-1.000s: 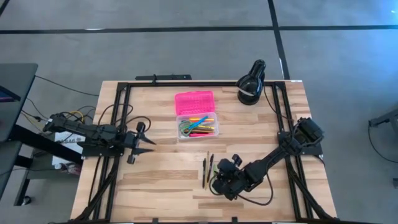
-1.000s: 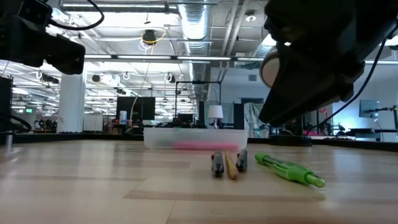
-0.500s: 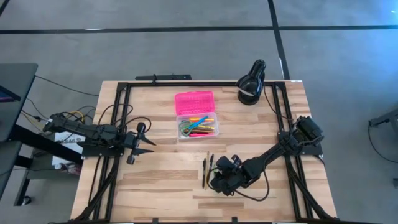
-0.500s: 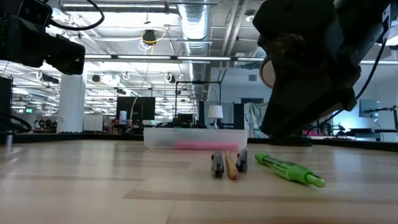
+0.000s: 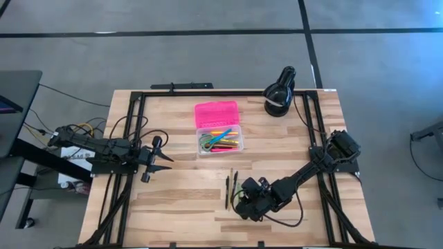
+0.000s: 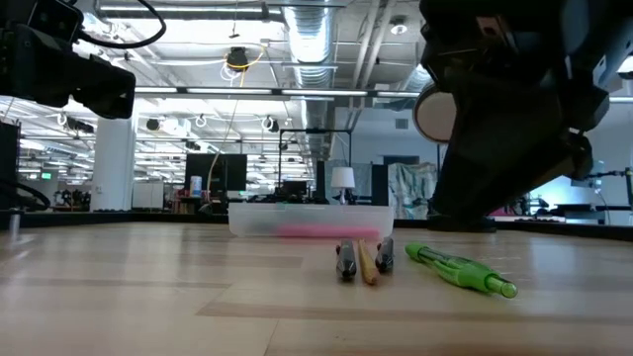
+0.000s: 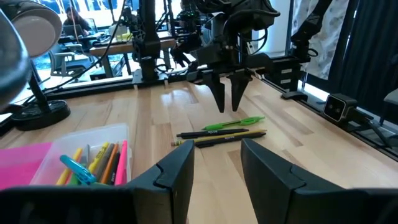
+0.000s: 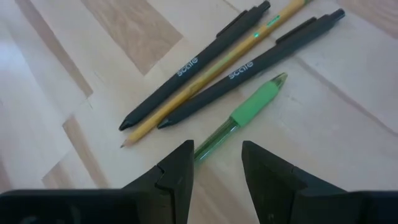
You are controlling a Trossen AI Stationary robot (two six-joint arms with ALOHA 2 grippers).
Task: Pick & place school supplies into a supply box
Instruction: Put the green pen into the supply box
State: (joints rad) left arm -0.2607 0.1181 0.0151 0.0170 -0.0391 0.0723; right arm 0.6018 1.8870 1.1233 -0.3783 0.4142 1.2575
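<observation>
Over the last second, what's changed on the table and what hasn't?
Only the right gripper moved: it shifted slightly over the loose pens, and its open fingers now hover near the green pen without gripping it. The two black pens, the pencil, the supply box and the left gripper stayed put.

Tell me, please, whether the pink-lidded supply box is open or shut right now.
Open. The pink lid lies flipped back flat on the table, and the clear base beside it shows pens and scissors inside.
</observation>
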